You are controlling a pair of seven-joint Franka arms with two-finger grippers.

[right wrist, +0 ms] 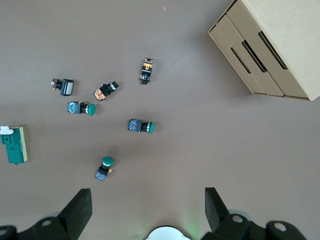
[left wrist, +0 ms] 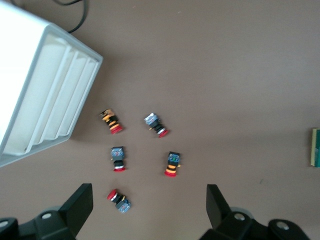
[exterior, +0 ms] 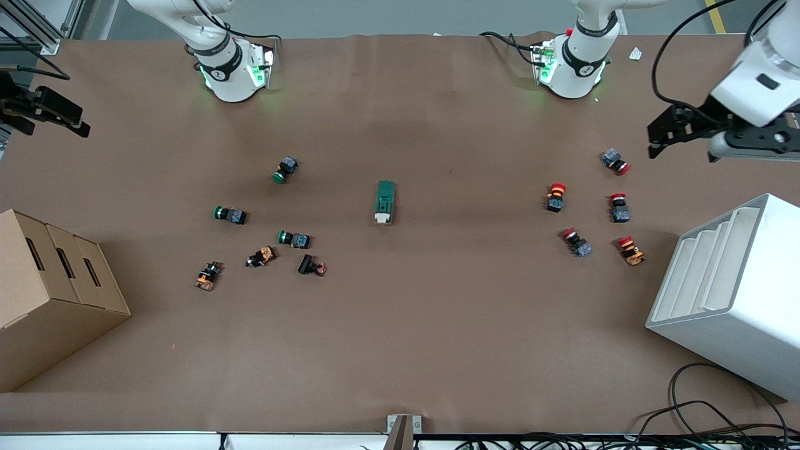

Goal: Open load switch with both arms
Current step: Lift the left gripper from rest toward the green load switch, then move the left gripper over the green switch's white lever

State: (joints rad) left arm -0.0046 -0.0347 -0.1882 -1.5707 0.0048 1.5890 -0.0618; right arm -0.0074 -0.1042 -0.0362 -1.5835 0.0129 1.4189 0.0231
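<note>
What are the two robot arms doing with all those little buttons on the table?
Nothing is being held yet. The load switch lies untouched mid-table, between the green push buttons and the red push buttons. The left gripper hangs open over its end of the table, near the white rack. The right gripper hangs open over its own end, near the green push buttons.

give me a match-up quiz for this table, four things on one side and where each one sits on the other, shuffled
Things:
1. load switch
2. cardboard box
3. white slotted bin
4. left hand

Places:
A. at the right arm's end of the table, beside the green-capped buttons
B. in the air, open, over the left arm's end of the table
C. mid-table, between the two groups of buttons
D. at the left arm's end, beside the red-capped buttons

Pairs: 1-C, 2-A, 3-D, 4-B
</note>
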